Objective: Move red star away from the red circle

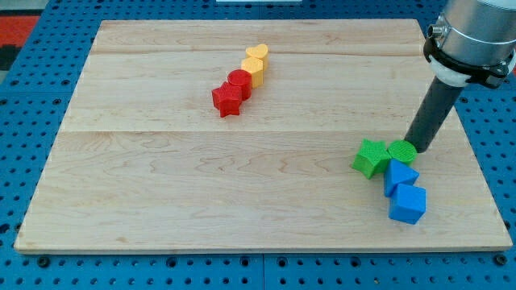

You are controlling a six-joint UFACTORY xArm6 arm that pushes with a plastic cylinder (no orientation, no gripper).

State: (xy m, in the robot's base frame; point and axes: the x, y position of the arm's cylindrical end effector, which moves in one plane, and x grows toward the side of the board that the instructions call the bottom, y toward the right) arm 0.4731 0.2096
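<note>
The red star [227,100] lies left of the board's middle, toward the view's top. It touches the red circle [239,83], which sits just up and right of it. My tip [417,147] is far off at the view's right, touching the right side of the green circle [401,151]. The rod rises from it toward the top right corner.
A yellow hexagon [253,71] and a yellow heart [256,55] continue the diagonal row above the red circle. A green star [371,157] and two blue blocks [399,176] [407,203] cluster at the right. The wooden board [161,201] lies on a blue pegboard.
</note>
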